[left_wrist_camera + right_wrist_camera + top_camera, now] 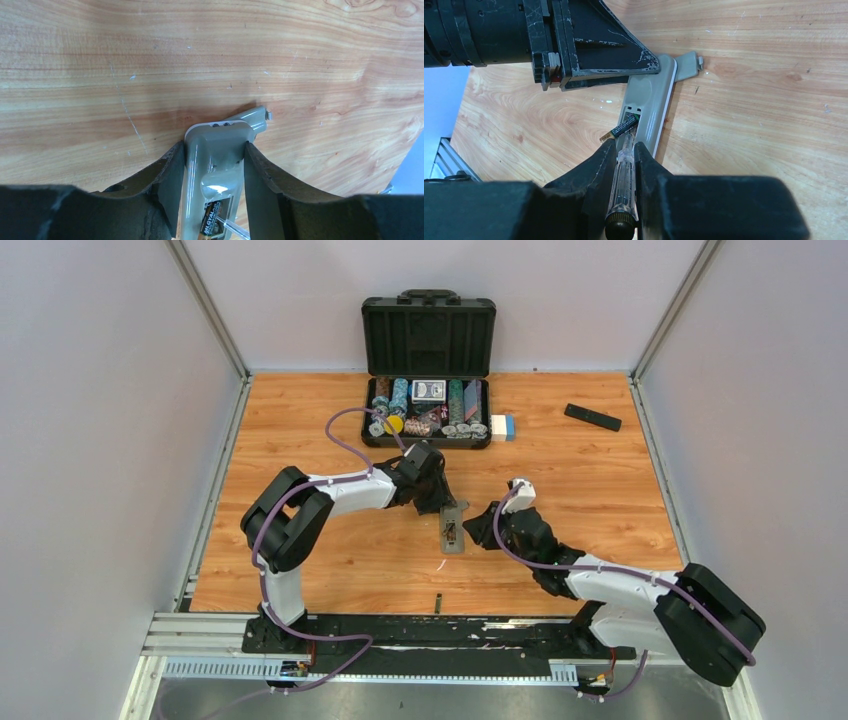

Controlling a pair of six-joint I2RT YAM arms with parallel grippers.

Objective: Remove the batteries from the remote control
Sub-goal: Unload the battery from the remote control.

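Note:
The grey remote control (453, 538) lies on its face on the wood table, its battery bay open. My left gripper (215, 150) is shut on the remote's far end (216, 145). One of the batteries (620, 129), dark with gold print, sits tilted in the bay with one end over the remote's edge; the same battery (212, 226) shows in the left wrist view. My right gripper (625, 148) is shut on a clear-handled screwdriver (623, 190), whose tip reaches into the bay beside the battery. A slim dark cylinder (437, 603), probably another battery, lies near the table's front edge.
A grey cover piece (687, 65) lies against the remote's far end. An open black case (428, 370) of poker chips and cards stands at the back, with a small white and blue box (502, 427) beside it. A black remote (592, 417) lies at the back right.

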